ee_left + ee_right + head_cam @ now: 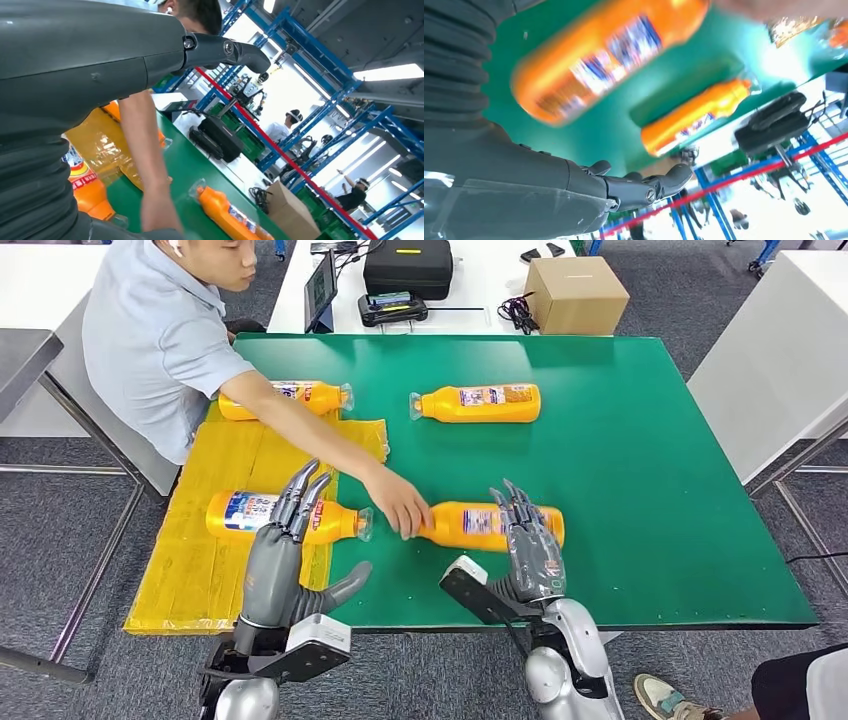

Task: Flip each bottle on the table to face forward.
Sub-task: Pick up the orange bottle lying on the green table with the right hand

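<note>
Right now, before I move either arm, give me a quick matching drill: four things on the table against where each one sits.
Things:
1. Far-right bottle
2. Near-left bottle
3. Near-right bottle
4. Cardboard box

Places:
A. On the yellow sheet, under the left hand
B. On the white table beyond the green mat
C. Touched by the person's hand
D. Alone on the bare green mat

Pairs: 1-D, 2-A, 3-C, 4-B
</note>
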Controlling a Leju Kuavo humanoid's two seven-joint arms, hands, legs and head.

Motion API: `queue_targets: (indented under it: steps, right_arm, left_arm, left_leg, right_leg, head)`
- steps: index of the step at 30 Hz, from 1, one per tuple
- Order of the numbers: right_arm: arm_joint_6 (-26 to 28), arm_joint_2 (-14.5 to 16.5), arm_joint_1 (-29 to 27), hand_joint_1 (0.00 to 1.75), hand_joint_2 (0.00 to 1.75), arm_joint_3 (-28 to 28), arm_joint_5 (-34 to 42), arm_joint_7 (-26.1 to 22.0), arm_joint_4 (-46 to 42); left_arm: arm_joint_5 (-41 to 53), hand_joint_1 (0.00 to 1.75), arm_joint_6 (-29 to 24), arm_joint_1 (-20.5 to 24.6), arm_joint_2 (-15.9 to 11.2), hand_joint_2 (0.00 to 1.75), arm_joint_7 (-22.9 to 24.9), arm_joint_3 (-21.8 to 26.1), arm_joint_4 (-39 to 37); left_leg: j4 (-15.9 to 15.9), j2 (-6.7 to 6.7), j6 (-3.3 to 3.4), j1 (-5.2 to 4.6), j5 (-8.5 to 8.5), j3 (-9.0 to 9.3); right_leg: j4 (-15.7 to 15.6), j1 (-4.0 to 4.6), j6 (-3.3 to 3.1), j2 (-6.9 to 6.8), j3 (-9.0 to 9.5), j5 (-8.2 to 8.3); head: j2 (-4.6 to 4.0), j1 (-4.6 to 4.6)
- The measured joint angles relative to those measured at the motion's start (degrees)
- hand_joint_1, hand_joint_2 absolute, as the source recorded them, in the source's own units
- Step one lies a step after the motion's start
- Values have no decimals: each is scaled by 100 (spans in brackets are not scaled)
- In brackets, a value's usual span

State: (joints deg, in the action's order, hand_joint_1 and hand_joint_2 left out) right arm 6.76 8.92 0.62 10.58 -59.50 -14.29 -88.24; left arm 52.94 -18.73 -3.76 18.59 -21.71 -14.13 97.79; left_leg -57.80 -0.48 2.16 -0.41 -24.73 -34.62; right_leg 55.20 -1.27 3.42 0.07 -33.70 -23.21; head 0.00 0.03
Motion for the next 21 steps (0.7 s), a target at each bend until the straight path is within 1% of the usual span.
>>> queue_targets:
  steps: [2,4,9,11,14,21]
  right_arm:
    - [43,-66,-10,0,175,49,-164,62,-76]
    - [111,-128,-19,0,175,112,-502,209,-120]
    - [288,-295,-21,0,175,365,-2011,794,-140]
    - [302,-348,-18,0,175,483,-2306,929,-138]
    - [165,-421,1,0,175,594,-2275,1022,-108]
    - [-424,-676,129,0,175,619,-1706,1143,218]
  left_arm:
    - [-65,0,31,-34,10,175,-2,2,62]
    - [-186,0,110,-62,17,175,1,9,109]
    - [-372,0,203,-152,34,175,4,57,181]
    - [-411,0,225,-184,45,175,-4,87,191]
    - [-458,0,263,-211,61,175,-19,125,197]
    - [-543,0,414,-229,67,175,13,140,211]
  left_leg:
    - [0,0,0,0,0,1]
    - [0,0,0,0,0,1]
    - [0,1,-1,1,0,0]
    - [0,0,-1,1,0,0]
    - [0,-1,-1,1,0,-1]
    - [0,-1,0,-1,0,0]
  right_leg:
    - [0,0,0,0,1,0]
    - [0,0,0,0,1,0]
    - [0,1,0,0,0,0]
    - [0,1,0,0,0,-1]
    - [0,1,0,0,0,-1]
    - [0,-1,0,-1,2,0]
  head:
    - [0,-1]
    - [0,-1]
    - [0,-2]
    - [0,-2]
    - [0,-2]
    - [0,-2]
